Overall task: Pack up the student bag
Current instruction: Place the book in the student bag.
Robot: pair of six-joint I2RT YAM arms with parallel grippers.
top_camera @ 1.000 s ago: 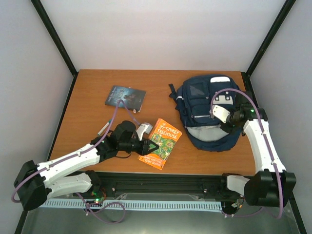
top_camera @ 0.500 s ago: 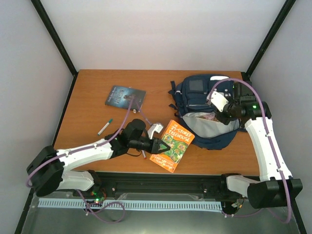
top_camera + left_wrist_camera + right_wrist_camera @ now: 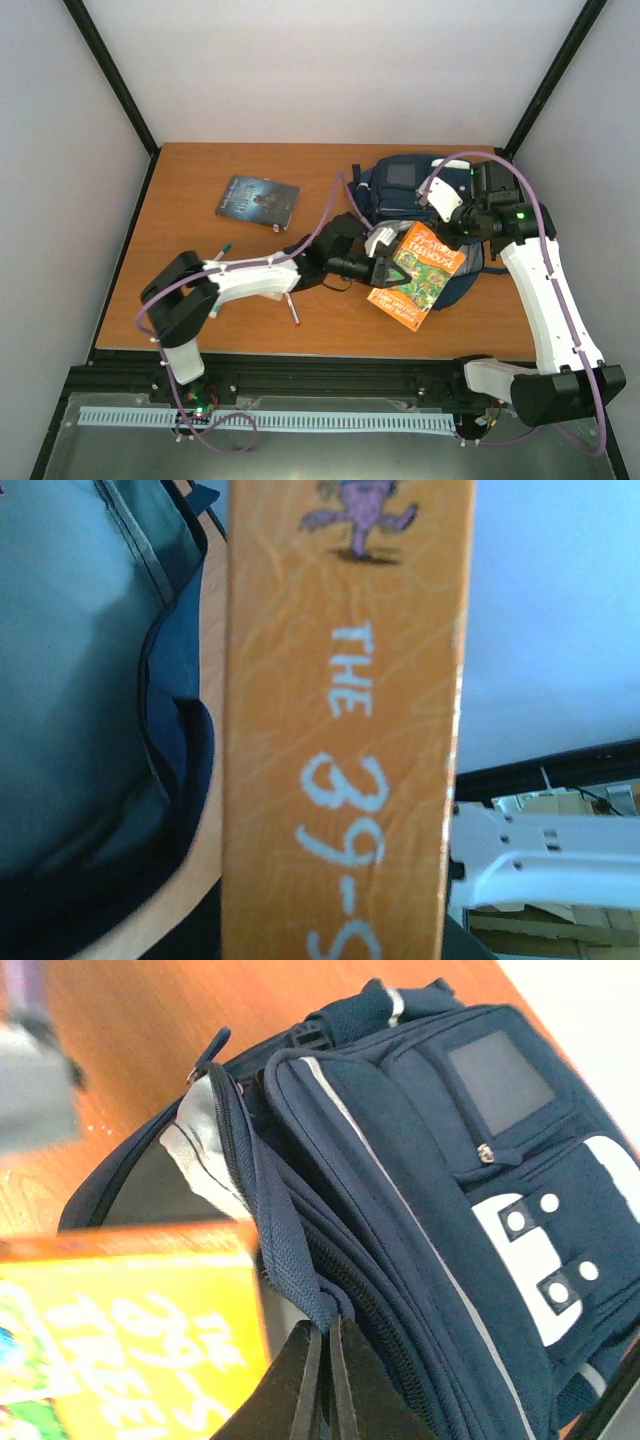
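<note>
While the student bag (image 3: pixel 398 183) sits at the far right of the table (image 3: pixel 200 290) with its mouth open, right gripper (image 3: pixel 325 1335) is pinched tight on the fabric edge of that opening. Beside it, left gripper (image 3: pixel 386 268) clamps the orange book (image 3: pixel 422 272), tilted at the mouth. A dark book (image 3: pixel 257 197) lies well apart, to the left.

Dark book (image 3: pixel 257 197) and pen (image 3: pixel 294 312) on table (image 3: pixel 185 180)

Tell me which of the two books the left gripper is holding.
The orange Treehouse book, clamped in the left gripper at the student bag; the dark-covered book lies flat on the table.
</note>
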